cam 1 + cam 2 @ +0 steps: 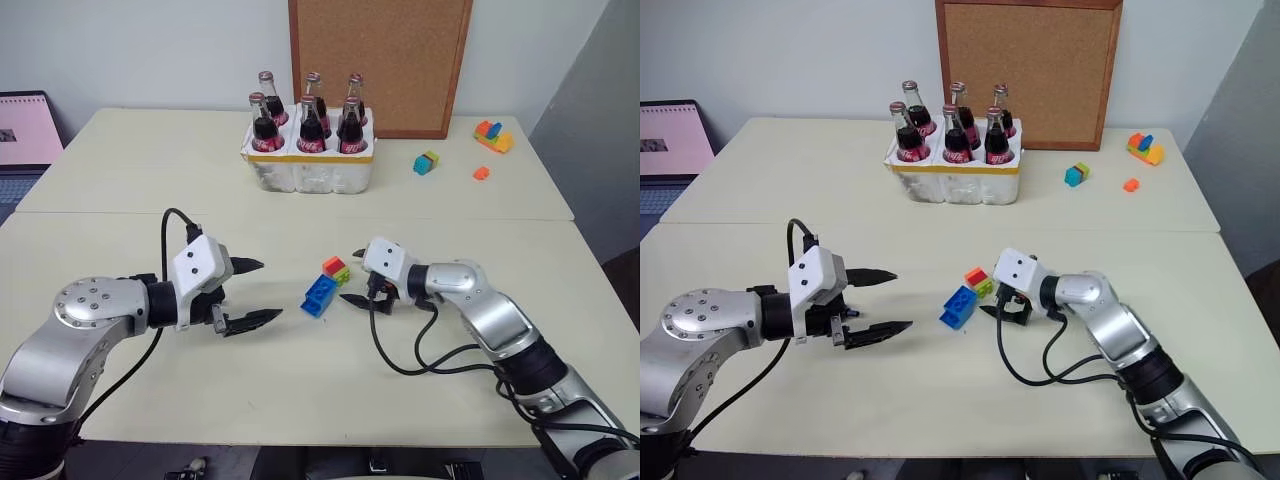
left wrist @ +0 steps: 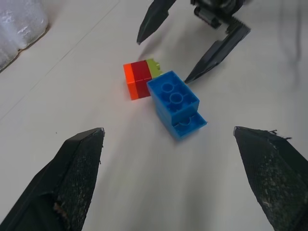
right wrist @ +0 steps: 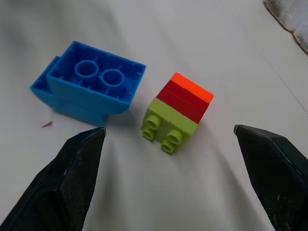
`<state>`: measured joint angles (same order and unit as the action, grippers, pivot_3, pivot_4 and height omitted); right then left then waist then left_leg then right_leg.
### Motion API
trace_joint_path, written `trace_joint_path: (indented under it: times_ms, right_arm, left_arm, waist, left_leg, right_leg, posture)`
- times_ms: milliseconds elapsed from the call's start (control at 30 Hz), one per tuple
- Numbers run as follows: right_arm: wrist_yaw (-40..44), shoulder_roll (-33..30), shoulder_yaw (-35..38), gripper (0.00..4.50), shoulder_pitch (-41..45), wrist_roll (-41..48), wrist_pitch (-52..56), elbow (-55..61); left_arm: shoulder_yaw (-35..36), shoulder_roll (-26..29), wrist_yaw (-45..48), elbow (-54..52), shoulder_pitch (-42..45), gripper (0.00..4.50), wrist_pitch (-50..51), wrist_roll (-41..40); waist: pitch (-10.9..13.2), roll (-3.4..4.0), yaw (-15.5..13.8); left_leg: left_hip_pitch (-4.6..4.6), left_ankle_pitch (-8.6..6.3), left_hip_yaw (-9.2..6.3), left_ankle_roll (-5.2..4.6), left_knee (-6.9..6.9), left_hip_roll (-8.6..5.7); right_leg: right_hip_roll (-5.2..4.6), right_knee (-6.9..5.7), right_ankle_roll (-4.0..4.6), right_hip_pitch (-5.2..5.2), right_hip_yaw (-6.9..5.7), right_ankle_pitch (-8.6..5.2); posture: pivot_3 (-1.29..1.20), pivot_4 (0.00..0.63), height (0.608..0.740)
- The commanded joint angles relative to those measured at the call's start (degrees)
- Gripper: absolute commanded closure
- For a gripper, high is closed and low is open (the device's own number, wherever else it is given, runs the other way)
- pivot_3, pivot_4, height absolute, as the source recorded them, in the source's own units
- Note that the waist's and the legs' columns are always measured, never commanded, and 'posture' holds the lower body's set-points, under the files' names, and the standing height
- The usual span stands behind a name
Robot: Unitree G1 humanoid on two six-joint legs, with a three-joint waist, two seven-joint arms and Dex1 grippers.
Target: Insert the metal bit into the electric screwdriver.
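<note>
The pale table carries everything, and both arms reach in over its near half, their grippers pointing at each other from either side. Far beyond the fingertips of both, a cork board leans against the wall at the table's back edge, and a laptop screen stands off behind the left arm. In front of the board, well ahead of both tools, sits a white foam carrier holding six cola bottles upright in two rows. The left gripper hangs well above the tabletop with its two black fingers spread wide and nothing between them. The right gripper faces it, its fingers likewise spread wide and bare, its tips low by the table. Between the two sets of fingertips lies a blue brick, nearer the right gripper than the left, just off the tip of the right gripper's nearer finger and apart from it. Just beside the blue brick, on its far side, lies a small stack of orange, red and green bricks, straight ahead of the gap between the right gripper's fingers and touched by neither. A few more coloured bricks are scattered well beyond the right arm, near the table's far corner. Where the metal bit and the electric screwdriver lie relative to either gripper cannot be told.
</note>
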<state>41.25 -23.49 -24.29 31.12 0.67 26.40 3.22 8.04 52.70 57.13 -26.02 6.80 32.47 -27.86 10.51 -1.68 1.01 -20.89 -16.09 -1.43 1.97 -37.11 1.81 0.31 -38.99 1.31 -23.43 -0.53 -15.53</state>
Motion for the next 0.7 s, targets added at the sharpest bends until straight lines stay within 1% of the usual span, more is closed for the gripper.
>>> trace_joint_path:
  times_ms: [33, 100, 233, 367, 433, 467, 500, 533, 567, 667, 700]
  right_arm:
    - [-4.97, 3.98, 1.85, 0.0, 0.48, -1.34, 0.05, -1.73]
    - [-6.57, 5.82, 2.38, 0.0, 0.64, -1.63, 0.3, -3.12]
    - [-10.29, 11.62, 4.93, 0.0, 0.58, -0.12, 2.71, -6.74]
    - [-11.85, 13.89, 6.15, 0.0, 0.71, -0.65, 4.19, -8.92]
    - [-11.26, 14.18, 6.19, 0.37, 0.19, -0.21, 4.41, -8.22]
    - [-11.16, 14.29, 6.22, 0.43, -0.1, -0.05, 4.58, -7.55]
    - [-10.93, 14.22, 6.14, 0.7, -0.36, 0.04, 4.75, -6.87]
    - [-10.7, 14.09, 5.97, 0.87, -0.54, 0.01, 4.63, -6.32]
    - [-10.61, 13.97, 5.92, 1.18, -0.71, -0.04, 4.47, -5.85]
    - [-9.99, 14.13, 6.31, 1.76, -1.29, 0.74, 4.19, -4.08]
    - [-9.9, 14.2, 6.46, 2.1, -1.47, 0.99, 4.25, -3.57]
  left_arm:
    - [-0.41, 0.54, 1.04, 0.47, 0.6, 0.02, -1.3, 0.27]
    - [-0.49, 0.5, 1.54, 1.5, 0.5, 0.02, -2.22, 0.67]
    - [-0.89, 0.39, 3.17, 4.16, -0.36, 0.02, -5.39, 2.02]
    - [-0.95, 0.28, 4.58, 6.31, -0.86, 0.02, -8.06, 2.88]
    - [-1.0, 0.25, 5.19, 7.11, -1.02, 0.0, -9.14, 3.13]
    - [-0.96, 0.17, 5.49, 7.45, -1.08, 0.0, -9.59, 3.15]
    - [-0.96, 0.07, 5.75, 7.81, -1.09, 0.0, -10.03, 3.17]
    - [-0.93, -0.03, 5.98, 8.11, -1.1, 0.0, -10.4, 3.12]
    - [-0.9, -0.24, 6.22, 8.33, -1.05, 0.0, -10.74, 2.89]
    - [-0.86, -0.89, 6.54, 8.71, -0.78, 0.0, -11.2, 2.42]
    - [-0.91, -1.09, 6.5, 8.78, -0.65, 0.0, -11.2, 2.35]
  waist:
    - [0.0, 0.0, 0.06]
    - [0.0, 0.0, 0.2]
    - [0.0, 0.01, 0.48]
    - [0.0, 0.01, 0.55]
    - [0.0, 0.01, 0.55]
    - [0.0, 0.01, 0.55]
    - [0.0, 0.01, 0.55]
    - [0.0, 0.01, 0.55]
    - [0.0, 0.01, 0.55]
    - [0.01, 0.01, 0.56]
    - [0.01, 0.01, 0.56]
  left_leg:
    - [0.0, 0.0, 0.0, 0.0, 0.0, -0.01]
    - [0.01, 0.0, 0.0, 0.0, 0.0, -0.02]
    - [0.01, 0.0, 0.0, 0.0, 0.0, -0.01]
    - [0.01, 0.0, -0.01, 0.0, 0.02, 0.0]
    - [0.0, 0.0, -0.01, 0.0, 0.02, 0.01]
    - [0.0, 0.0, -0.01, -0.01, 0.02, 0.01]
    - [0.0, 0.0, 0.0, -0.01, 0.02, 0.0]
    - [0.0, 0.0, -0.01, -0.01, 0.02, 0.01]
    - [0.0, 0.0, -0.01, -0.01, 0.02, 0.0]
    - [0.0, -0.01, -0.01, -0.01, 0.03, 0.0]
    - [0.0, 0.0, -0.01, -0.01, 0.03, 0.01]
  right_leg:
    - [0.01, -0.01, -0.01, 0.0, -0.01, 0.0]
    - [0.06, -0.02, 0.0, 0.0, -0.01, 0.0]
    - [0.07, -0.02, 0.03, 0.0, -0.04, 0.01]
    - [0.07, -0.02, 0.19, -0.01, -0.02, 0.11]
    - [0.05, 0.0, 0.2, -0.01, -0.01, 0.11]
    - [0.04, 0.0, 0.2, -0.01, 0.0, 0.11]
    - [0.04, 0.0, 0.19, -0.01, 0.01, 0.11]
    - [0.04, 0.0, 0.19, -0.01, 0.0, 0.11]
    - [0.04, 0.0, 0.19, -0.01, 0.0, 0.11]
    - [0.05, 0.0, 0.16, -0.03, -0.02, 0.09]
    - [0.06, 0.0, 0.16, -0.03, -0.02, 0.09]
  posture:
    - [0.0, 0.15, 0.74]
    - [0.0, 0.15, 0.74]
    - [0.0, 0.15, 0.74]
    - [0.0, 0.15, 0.74]
    - [0.0, 0.15, 0.74]
    - [0.0, 0.15, 0.74]
    - [0.0, 0.15, 0.74]
    - [0.0, 0.15, 0.74]
    - [0.0, 0.15, 0.74]
    - [0.0, 0.15, 0.74]
    - [0.0, 0.15, 0.74]
